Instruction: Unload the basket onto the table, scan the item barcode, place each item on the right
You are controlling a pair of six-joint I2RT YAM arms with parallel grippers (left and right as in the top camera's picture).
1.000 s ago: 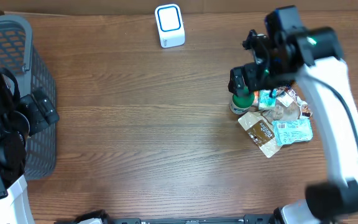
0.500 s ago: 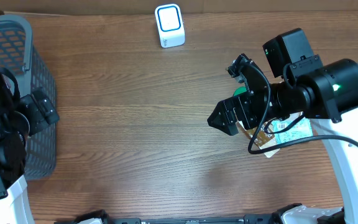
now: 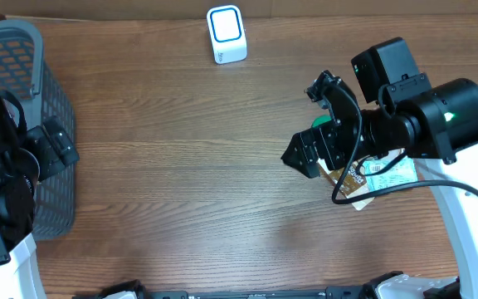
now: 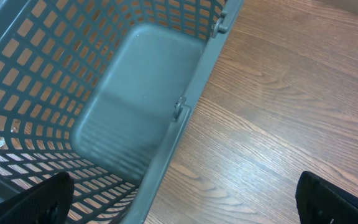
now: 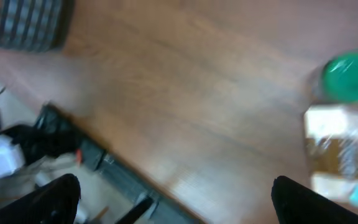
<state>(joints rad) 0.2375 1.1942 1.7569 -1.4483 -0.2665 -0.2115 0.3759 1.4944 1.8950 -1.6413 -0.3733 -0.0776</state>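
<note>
Grey plastic, moulded into an open lattice: a rectangular basket (image 3: 52,91) at the far left of the brown wood-grain table (image 3: 181,166). Seen from the left wrist as a smooth grey floor under gridded walls.

Just beside its right wall, the left gripper (image 3: 56,143), black, jaws spread wide, gripping nothing. Hangs over the basket's rim and bare wood in its own camera.

Further right, at the table's back edge, a small white scanner box with a blue-ringed face (image 3: 226,33). Stands alone, well apart from both arms.

Right of centre, the right gripper (image 3: 312,124), black, pointing mostly down and tilted to the left. Fingers parted as far as they go, closed on nothing. Hovers above the table and covers part of the goods beneath.

Under and just right of that gripper, the small heap of grocery items (image 3: 382,170) to be scanned. Lies on the wood near the right edge, pieces touching one another. Shows a flat brown packet (image 3: 357,189) with a white printed label, one corner poking out towards the front. Against its right side, a pale blue-green packet (image 3: 397,176) carrying a white label with dark barcode stripes.

From the right wrist, all blurred: a round green-lidded jar (image 5: 350,76) just above the brown packet in that picture, the blue-green one cut off at the frame's right edge. Rest of the heap hidden by the arm.
</note>
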